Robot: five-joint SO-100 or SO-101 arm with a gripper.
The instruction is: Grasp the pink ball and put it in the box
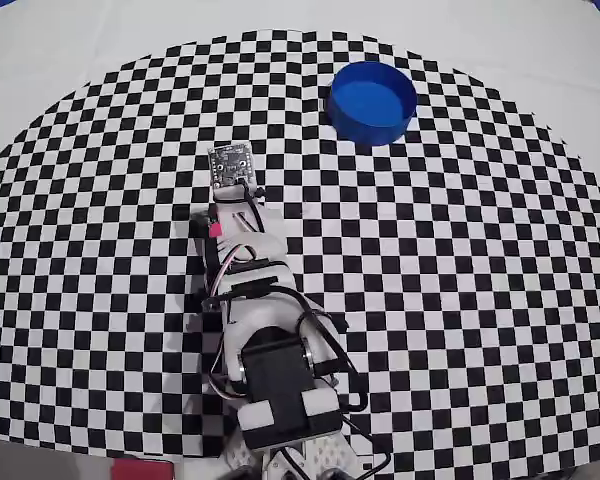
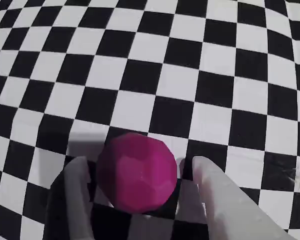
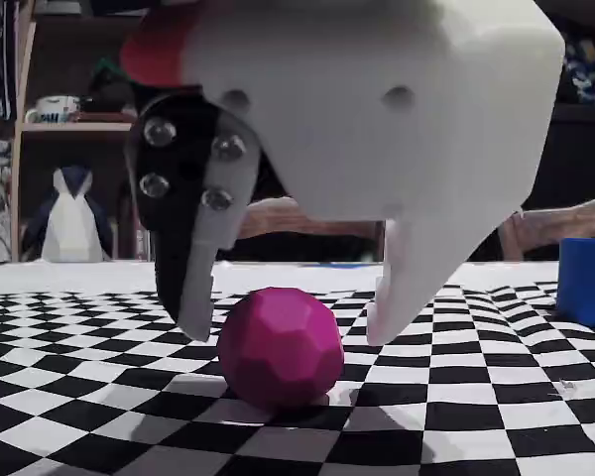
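Two fingers of the end effector straddle the pink ball, one on each side, and the low fixed view shows a gap between each fingertip and the ball, so the jaws stand fairly wide and hold nothing yet. The ball rests on the checkered tabletop between the fingers; the wrist view shows the same, with the pink ball low in the picture and a pale finger on either side of it. From overhead the pink ball is hidden under the arm, left of centre on the tabletop, while the box stands well apart, toward the upper right of that view. The step in hand looks like the grasp itself: the fingers are in place and lowered around the ball, and the next move calls for closing them squarely on its middle, then lifting and carrying it over to the box. The ball is magenta, matte and faceted rather than perfectly smooth, which should give the fingers some purchase, though a round thing may still squirt out if pinched off-centre. The fingers look like hard white printed plastic, one with a black plate and screws. The box is a round, bright blue, shallow container with upright walls, and looks empty.
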